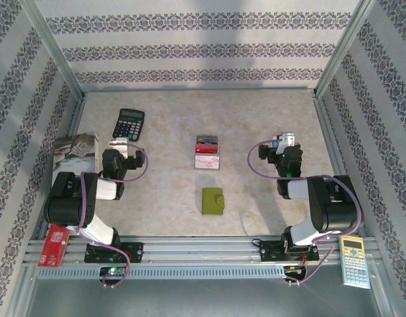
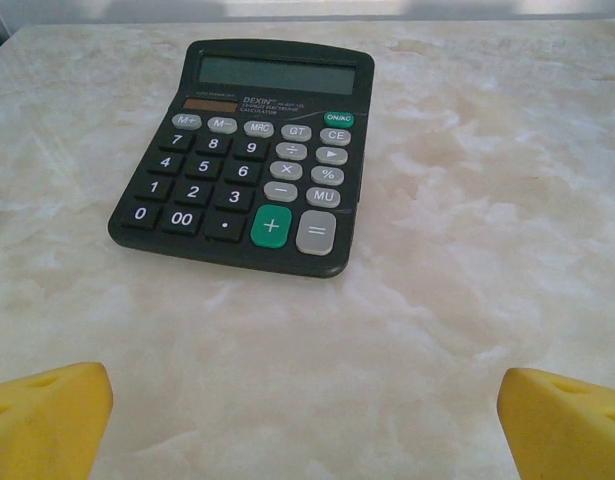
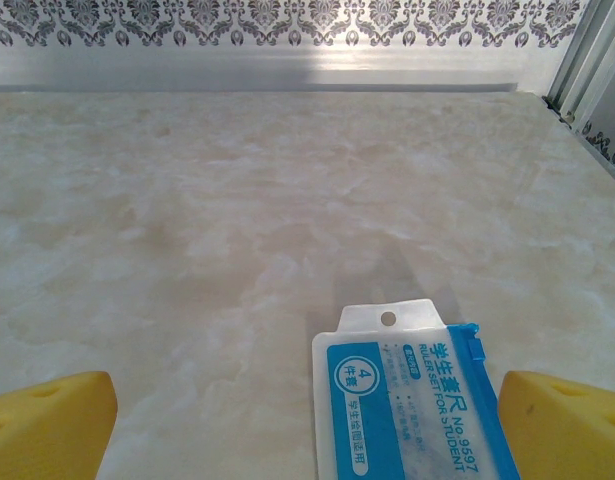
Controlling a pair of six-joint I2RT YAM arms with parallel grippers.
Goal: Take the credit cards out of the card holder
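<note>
The olive-green card holder (image 1: 214,201) lies folded shut on the table, between the two arms. Just beyond it, a little apart, the credit cards (image 1: 207,153) stand in tiers in a small clear holder, dark and red at the far end, pinkish-white at the near end. My left gripper (image 1: 122,146) is left of the cards and stands open (image 2: 307,425), with its yellow fingertips (image 2: 47,415) wide apart over bare table. My right gripper (image 1: 282,141) is right of the cards and also open (image 3: 307,425), its fingertips (image 3: 562,420) either side of a blue-and-white packet.
A black calculator (image 2: 249,150) lies just ahead of the left gripper. The blue-and-white ruler-set packet (image 3: 412,400) lies under the right gripper. A printed box (image 1: 76,153) stands at the left wall; a red box (image 1: 52,244) and a pale calculator (image 1: 355,261) rest by the front rail.
</note>
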